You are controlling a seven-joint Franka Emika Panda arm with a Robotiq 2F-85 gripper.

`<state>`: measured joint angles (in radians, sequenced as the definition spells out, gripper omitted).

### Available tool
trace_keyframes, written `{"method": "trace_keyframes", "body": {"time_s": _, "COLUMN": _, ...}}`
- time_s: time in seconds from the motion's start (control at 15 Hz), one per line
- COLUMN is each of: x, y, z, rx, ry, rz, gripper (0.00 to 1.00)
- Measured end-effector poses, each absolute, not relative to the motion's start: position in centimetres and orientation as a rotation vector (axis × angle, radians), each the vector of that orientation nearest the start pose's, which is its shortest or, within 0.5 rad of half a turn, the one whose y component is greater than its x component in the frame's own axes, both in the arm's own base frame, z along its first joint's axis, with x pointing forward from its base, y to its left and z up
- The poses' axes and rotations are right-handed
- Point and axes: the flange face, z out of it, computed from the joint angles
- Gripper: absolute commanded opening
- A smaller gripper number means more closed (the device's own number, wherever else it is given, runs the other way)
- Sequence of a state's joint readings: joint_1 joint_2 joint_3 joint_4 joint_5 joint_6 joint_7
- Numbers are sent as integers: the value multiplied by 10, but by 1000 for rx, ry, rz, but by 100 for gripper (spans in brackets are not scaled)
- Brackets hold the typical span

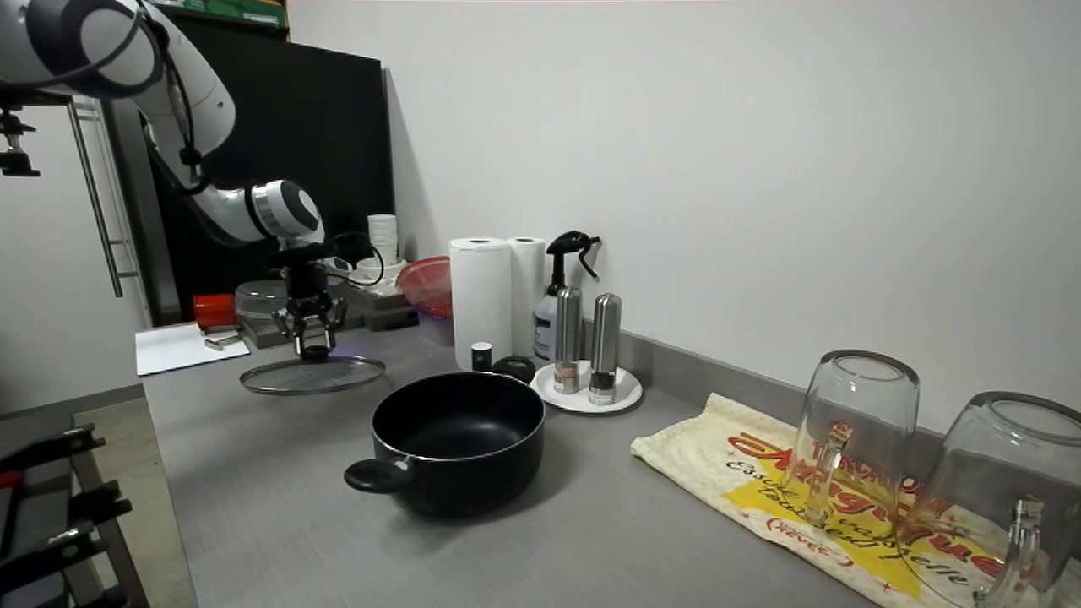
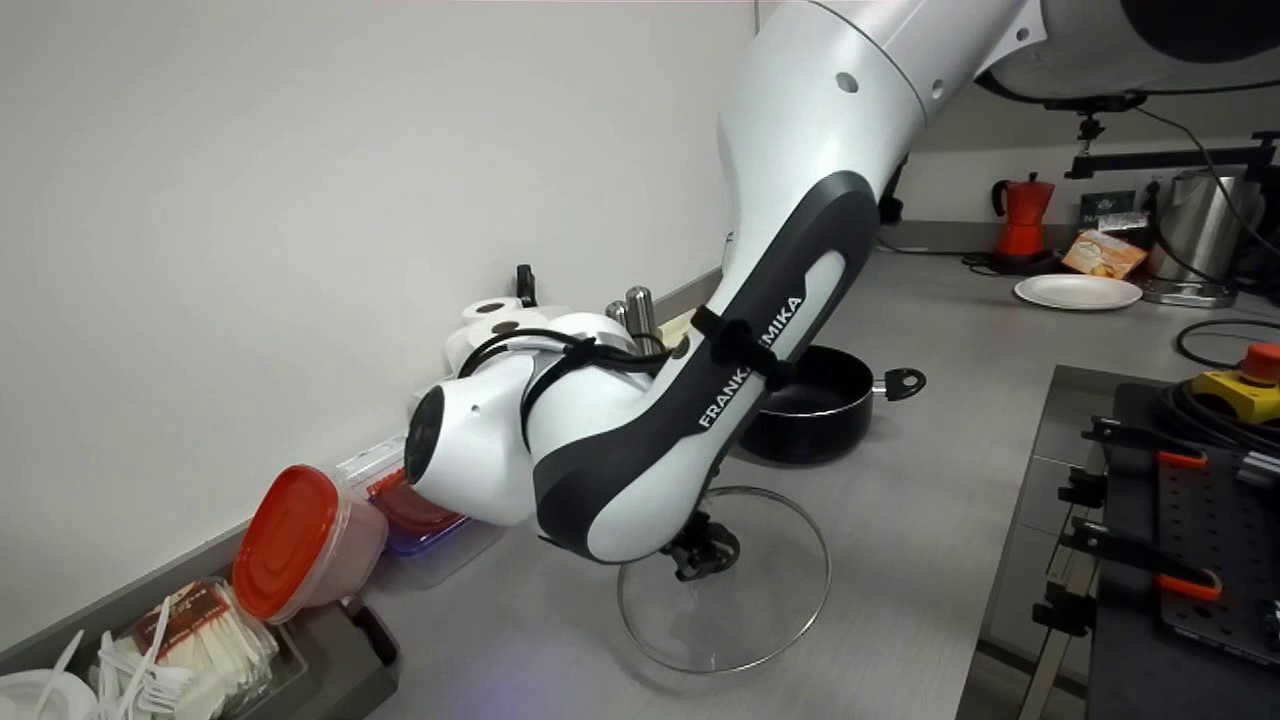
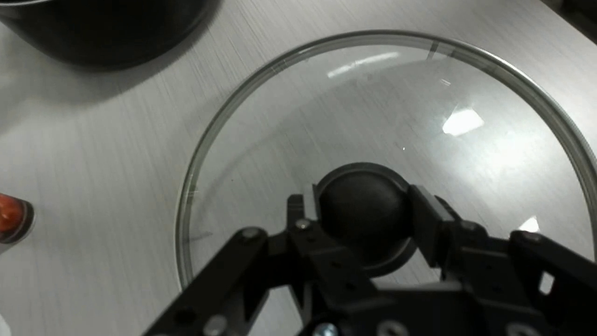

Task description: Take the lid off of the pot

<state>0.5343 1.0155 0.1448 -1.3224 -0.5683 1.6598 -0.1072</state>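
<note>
The glass lid (image 1: pixel 342 374) is off to the side of the black pot (image 1: pixel 460 485), over the grey counter. The pot stands upright and uncovered. In the wrist view the lid (image 3: pixel 289 126) fills the middle, and part of the pot (image 3: pixel 107 32) shows at the top left. My gripper (image 3: pixel 364 203) is shut on the lid's black knob, one finger on each side. In an exterior view the lid (image 2: pixel 765 610) is in front of the pot (image 2: pixel 810 430), which the arm partly hides. I cannot tell for sure whether the lid touches the counter or hangs just above it.
Two steel mills stand on a white plate (image 1: pixel 583 405) behind the pot, beside paper rolls (image 1: pixel 481 295) and a spray bottle (image 1: pixel 545 325). Upturned glass mugs (image 1: pixel 861 422) stand on a cloth (image 1: pixel 718 447). Plastic containers (image 2: pixel 300 540) and a cutlery box (image 2: pixel 320 670) line the wall.
</note>
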Motion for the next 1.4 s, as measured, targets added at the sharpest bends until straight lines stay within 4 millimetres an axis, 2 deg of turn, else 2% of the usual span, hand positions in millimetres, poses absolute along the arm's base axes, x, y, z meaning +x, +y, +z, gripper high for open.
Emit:
{"method": "trace_keyframes", "body": {"time_s": 0.53, "x": 568, "y": 359, "z": 102, "rx": 2318, "ry": 1134, "rz": -670, "gripper": 24}}
{"method": "trace_keyframes", "body": {"time_s": 1.0, "x": 563, "y": 356, "z": 80, "rx": 2365, "ry": 970, "rz": -633, "gripper": 24}}
{"method": "trace_keyframes", "body": {"time_s": 1.4, "x": 564, "y": 353, "z": 70, "rx": 2406, "ry": 760, "rz": -568, "gripper": 24}}
